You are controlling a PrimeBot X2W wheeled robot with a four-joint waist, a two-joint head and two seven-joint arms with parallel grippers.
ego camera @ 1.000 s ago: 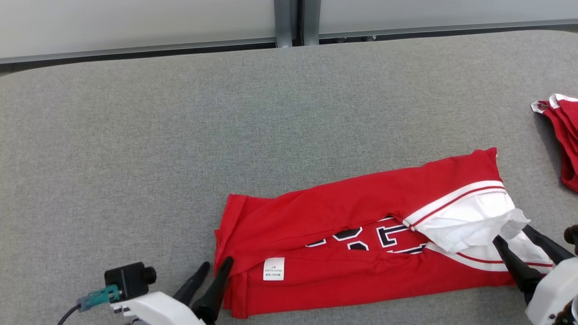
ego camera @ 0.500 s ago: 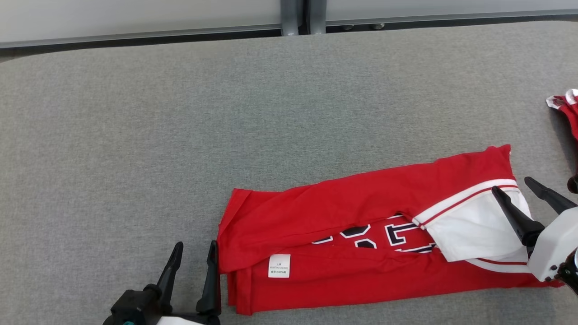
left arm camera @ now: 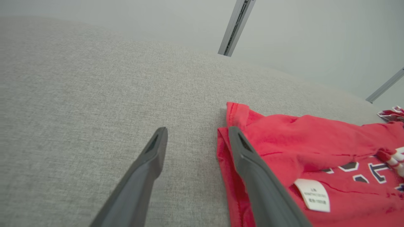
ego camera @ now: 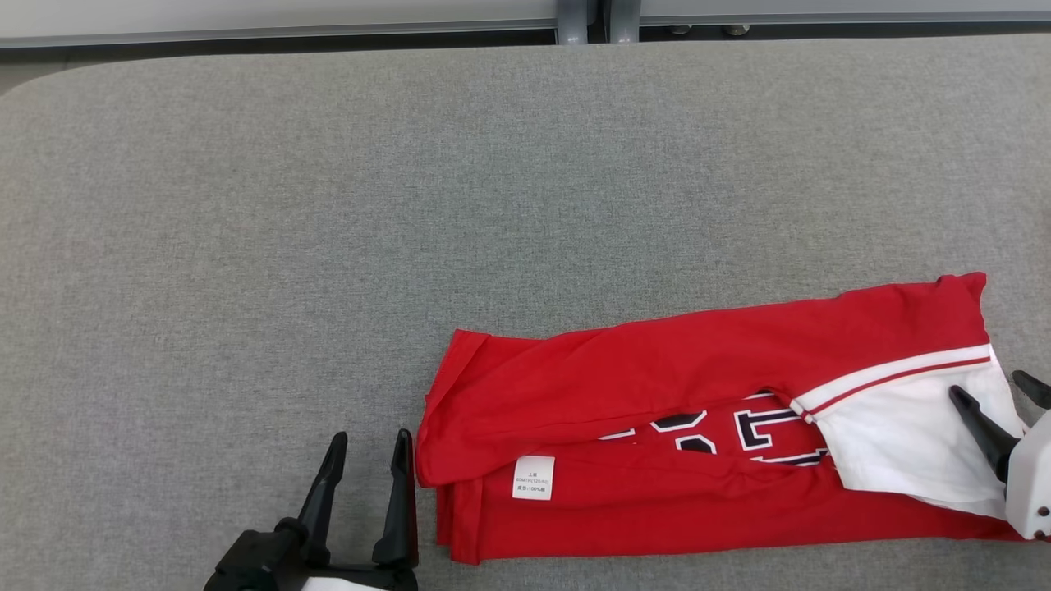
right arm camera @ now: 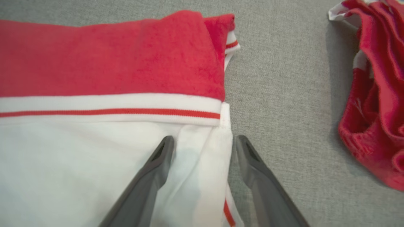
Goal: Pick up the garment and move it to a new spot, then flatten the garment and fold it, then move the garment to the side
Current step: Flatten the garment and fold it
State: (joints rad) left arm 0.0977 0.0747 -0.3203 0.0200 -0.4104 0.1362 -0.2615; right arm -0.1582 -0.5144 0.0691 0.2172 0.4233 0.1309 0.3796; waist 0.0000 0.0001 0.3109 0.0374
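Observation:
The garment is a red jersey with dark lettering, a white care label and a white red-striped panel. It lies folded into a long band on the grey table, toward the front right. My left gripper stands open just off its left end, and in the left wrist view the left gripper has one finger over the red hem of the garment. My right gripper is open at the white end. In the right wrist view the right gripper straddles the white edge of the garment, holding nothing.
A second crumpled red and white garment lies on the table to the right of my right gripper, and its corner shows at the far right of the left wrist view. A pale wall with metal rails runs behind the table.
The head camera has shifted, so the scene sits further right and a little higher. My left fingers have spread wider beside the hem. The raised white fabric at my right gripper has dropped flat.

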